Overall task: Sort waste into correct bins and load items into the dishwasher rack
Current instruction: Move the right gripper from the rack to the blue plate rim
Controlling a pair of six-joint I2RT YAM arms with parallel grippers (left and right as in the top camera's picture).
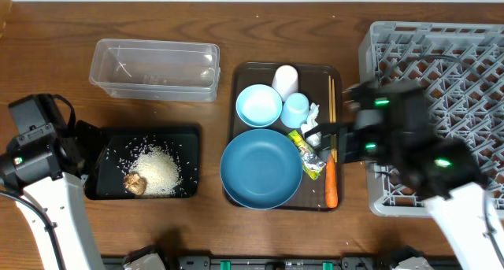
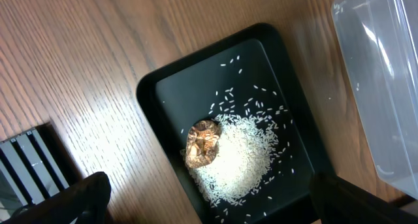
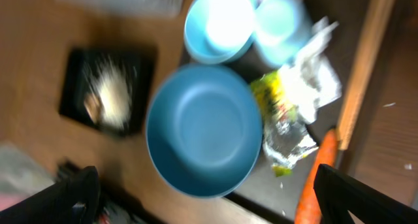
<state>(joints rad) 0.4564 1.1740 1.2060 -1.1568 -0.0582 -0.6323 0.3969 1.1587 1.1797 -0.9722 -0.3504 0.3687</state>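
Our right gripper (image 3: 219, 199) hangs wide and empty over the brown tray (image 1: 256, 73). The wrapper and tissue are beneath it, the plate and carrot (image 3: 317, 175) just to either side, and the bowl (image 3: 219, 21) and blue cup (image 3: 281, 25) beyond. Our left gripper (image 2: 219, 201), equally wide and empty, hovers above the black tray (image 2: 157, 87), with rice (image 2: 241, 152) and brown lump (image 2: 202, 144) directly below. The tub (image 2: 385, 74) lies past one finger, and the rack (image 1: 472, 49) sits behind our right gripper.

The wooden table (image 1: 236, 26) bears a clear tub (image 1: 154, 69), black tray (image 1: 186, 156), serving tray (image 1: 315, 194) and grey rack (image 1: 441, 42) (rightmost).
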